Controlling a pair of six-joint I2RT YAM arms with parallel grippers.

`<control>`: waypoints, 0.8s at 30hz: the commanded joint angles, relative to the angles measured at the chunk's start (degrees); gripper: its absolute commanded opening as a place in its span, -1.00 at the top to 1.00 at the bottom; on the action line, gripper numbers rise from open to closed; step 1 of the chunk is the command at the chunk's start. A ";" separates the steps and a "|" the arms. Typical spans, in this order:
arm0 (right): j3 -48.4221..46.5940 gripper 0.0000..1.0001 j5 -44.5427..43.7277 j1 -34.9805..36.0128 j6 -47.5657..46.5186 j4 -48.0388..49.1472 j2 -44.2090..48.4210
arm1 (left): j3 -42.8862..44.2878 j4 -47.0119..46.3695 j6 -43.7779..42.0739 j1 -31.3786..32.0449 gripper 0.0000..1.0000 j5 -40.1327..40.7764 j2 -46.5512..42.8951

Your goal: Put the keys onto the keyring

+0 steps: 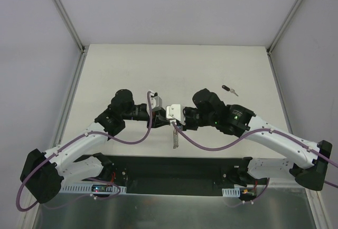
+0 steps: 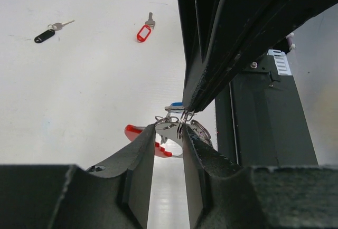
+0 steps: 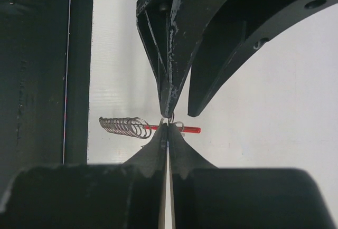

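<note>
R gripper (image 3: 168, 126) clamped on keyring (image 3: 124, 126), frame ctr, steadying it for threading; L gripper (image 2: 169, 130) jaws slightly apart astride it, grip indeterminate.

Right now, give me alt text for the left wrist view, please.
From above, the right gripper pinches the keyring, which sits between the left gripper's parted fingers. A black-tagged key and a red-tagged key lie on the table beyond.

Left claw (image 2: 169, 134) ajar, right claw (image 3: 167, 125) tight, tip-to-tip.
</note>
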State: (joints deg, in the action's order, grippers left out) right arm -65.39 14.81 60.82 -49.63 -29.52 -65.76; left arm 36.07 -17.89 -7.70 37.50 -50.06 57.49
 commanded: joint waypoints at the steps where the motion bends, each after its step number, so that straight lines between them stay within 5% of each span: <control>1: -3.26 0.97 1.45 0.35 -0.82 0.95 0.10 | 2.95 2.86 -3.54 1.17 0.50 -2.76 1.04; 8: -3.35 0.97 1.80 0.27 -0.74 0.87 0.10 | 3.92 3.48 -4.07 1.96 0.63 -2.76 1.83; 11: -3.08 0.97 1.54 0.27 -0.65 0.86 0.19 | 4.00 3.48 -3.81 1.97 1.00 -2.06 1.48; 24: -0.62 0.97 -0.57 0.27 0.76 -0.28 2.47 | -2.05 -1.79 3.82 0.21 1.00 7.34 -7.56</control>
State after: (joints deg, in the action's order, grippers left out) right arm -65.63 14.52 60.82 -49.60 -29.21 -65.56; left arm 36.14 -13.21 -8.27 38.89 -46.24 54.02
